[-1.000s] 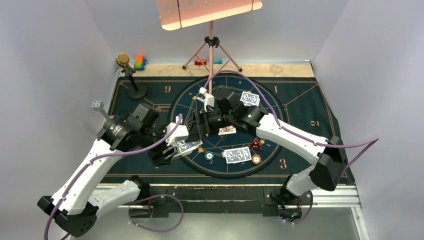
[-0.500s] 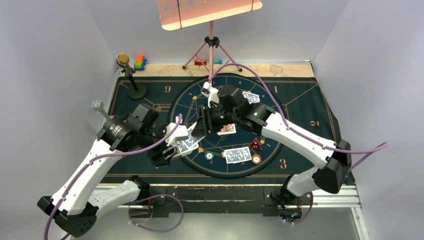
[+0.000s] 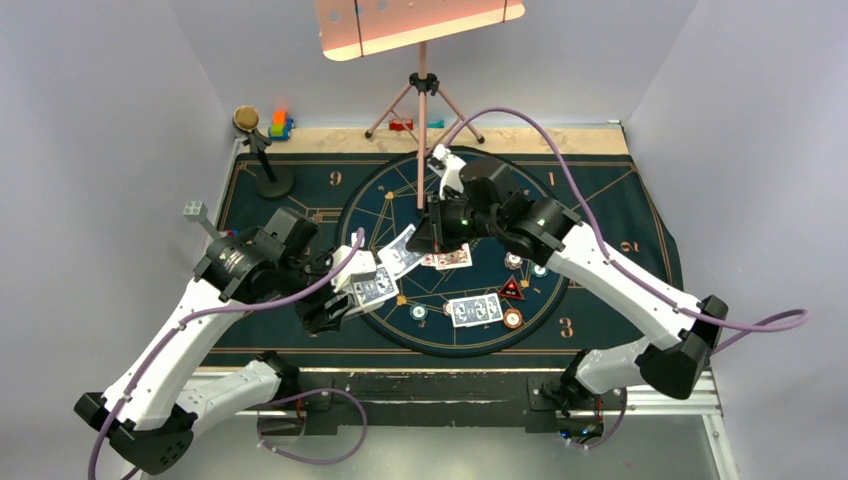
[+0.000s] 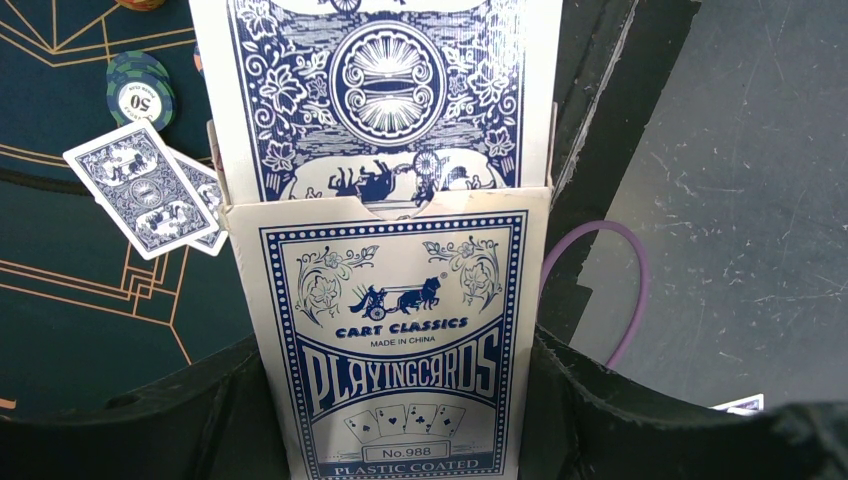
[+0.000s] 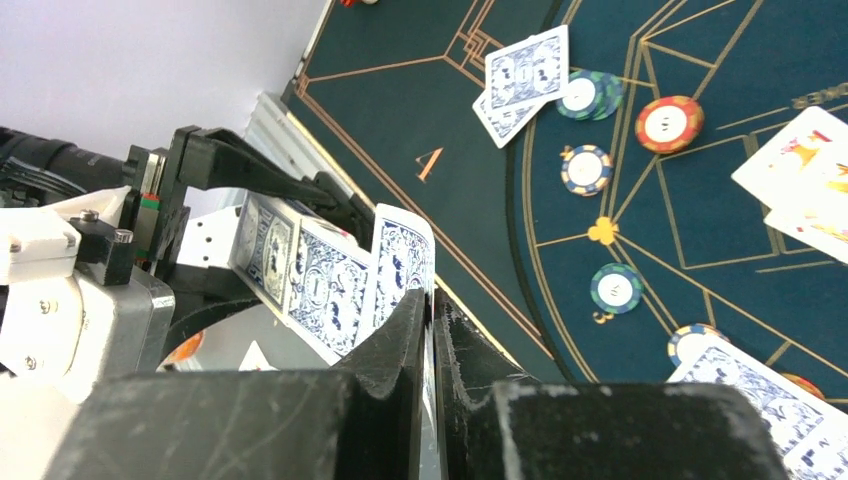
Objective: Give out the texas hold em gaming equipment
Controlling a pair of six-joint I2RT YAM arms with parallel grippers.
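The card (image 3: pixel 402 250) has come out of the card box (image 4: pixel 395 340) toward the frame's centre, pinched edge-on in the clenched right gripper (image 5: pixel 432 305). The left gripper (image 3: pixel 342 302) clamps the box, lower left of centre, above the mat (image 3: pixel 600 200).

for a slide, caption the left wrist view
Left gripper holding a Cart Classics card box, deck poking from its top, two face-down cards and a 50 chip on the mat beyond

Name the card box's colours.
Blue on white; the card box shows best in the left wrist view.
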